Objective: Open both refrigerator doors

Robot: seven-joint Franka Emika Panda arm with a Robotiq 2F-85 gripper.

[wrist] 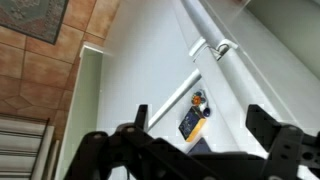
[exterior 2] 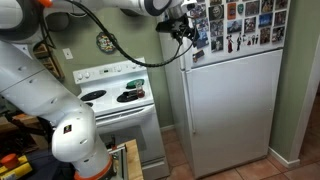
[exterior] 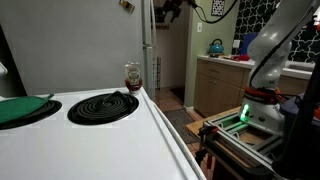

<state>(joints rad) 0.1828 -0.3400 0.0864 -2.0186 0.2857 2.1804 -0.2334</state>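
Step in hand, prob: reach for upper door (exterior 2: 236,24) at edge nearest stove (exterior 2: 115,95). Fingers (wrist: 276,142) spread wide, nothing between, hovering just beside that edge, high up.

To do well: hook behind edge or handle, not flat face. Pull slow along door's arc, clear of photos and magnet (wrist: 195,118). Lower door (exterior 2: 235,110) after.

Both doors look shut. Flat grey-white panels: upper short w/ photos, lower long and bare. Fridge stands just beside stove.
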